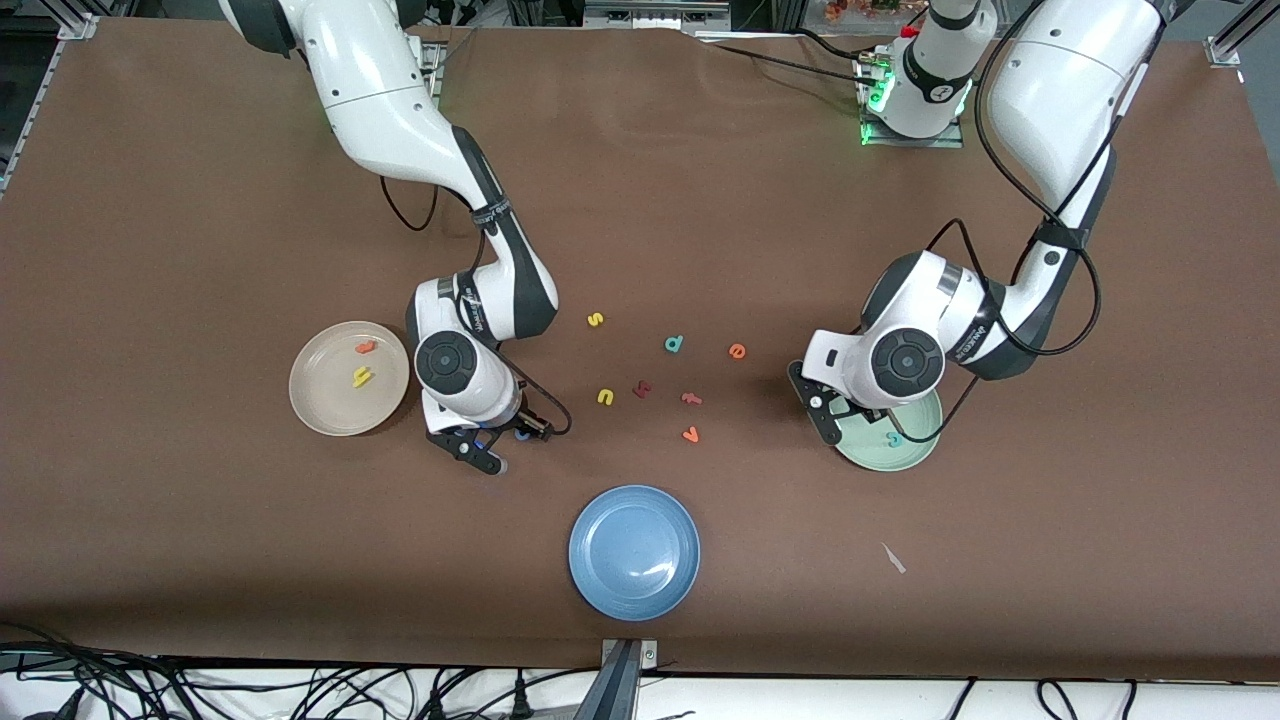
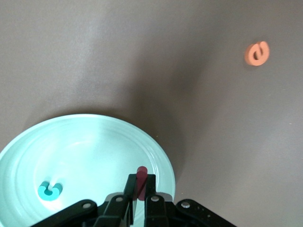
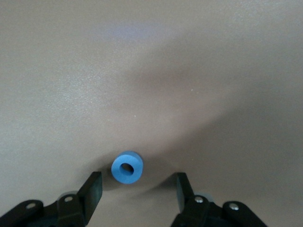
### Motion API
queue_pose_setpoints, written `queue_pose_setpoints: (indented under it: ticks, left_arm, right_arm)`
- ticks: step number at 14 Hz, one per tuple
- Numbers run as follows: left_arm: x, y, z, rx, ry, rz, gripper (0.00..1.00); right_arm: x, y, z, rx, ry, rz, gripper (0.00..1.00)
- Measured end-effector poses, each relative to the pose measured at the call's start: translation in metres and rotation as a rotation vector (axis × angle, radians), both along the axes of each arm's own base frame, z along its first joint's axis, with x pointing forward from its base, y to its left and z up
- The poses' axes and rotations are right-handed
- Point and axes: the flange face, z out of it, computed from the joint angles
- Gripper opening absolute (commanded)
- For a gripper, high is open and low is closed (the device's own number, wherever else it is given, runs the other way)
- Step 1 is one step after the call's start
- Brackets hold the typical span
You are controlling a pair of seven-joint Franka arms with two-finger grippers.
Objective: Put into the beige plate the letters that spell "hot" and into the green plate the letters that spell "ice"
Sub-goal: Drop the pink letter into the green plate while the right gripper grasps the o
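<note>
The beige plate holds the orange t and the yellow h. Beside it, my right gripper is low at the table and open. In the right wrist view the blue ring o lies flat just ahead of that gripper, closer to one fingertip. My left gripper is shut on the dark red i, over the rim of the green plate. The teal c lies in that plate. The orange e rests on the table.
A blue plate sits near the front edge. Loose letters lie mid-table: yellow s, teal d, yellow n, a dark red letter, and two orange ones.
</note>
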Motion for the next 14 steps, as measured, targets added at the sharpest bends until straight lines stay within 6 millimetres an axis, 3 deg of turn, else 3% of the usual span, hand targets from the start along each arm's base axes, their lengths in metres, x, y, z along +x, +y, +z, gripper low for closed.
queue_pose_setpoints:
  ticks: [2, 3, 5, 6, 10, 12, 14]
  left_arm:
    - [0.004, 0.007, -0.009, -0.01, -0.005, 0.007, 0.13]
    - [0.006, 0.011, -0.016, -0.021, -0.015, 0.013, 0.28]
    - [0.008, 0.018, -0.028, -0.034, -0.022, 0.02, 0.82]
    - [0.008, 0.019, -0.031, -0.035, -0.02, 0.022, 1.0]
    - [0.005, 0.011, -0.03, -0.035, -0.022, 0.043, 1.0]
    - [-0.003, -0.013, -0.024, -0.011, -0.023, 0.125, 1.0]
    - [-0.019, -0.052, -0.014, 0.029, -0.033, 0.243, 1.0]
  right_arm:
    - [0.001, -0.002, 0.0, 0.004, 0.0, -0.001, 0.63]
    - [0.002, -0.003, 0.001, 0.005, 0.0, -0.002, 0.61]
    - [0.002, -0.002, 0.001, 0.007, -0.001, -0.003, 0.54]
    - [0.002, -0.002, 0.001, 0.008, -0.001, -0.004, 0.54]
    - [0.003, -0.003, 0.002, 0.011, -0.001, -0.006, 0.53]
    - [0.003, -0.004, 0.002, 0.013, -0.001, -0.01, 0.47]
    - [0.004, -0.005, 0.002, 0.015, 0.0, -0.014, 0.41]
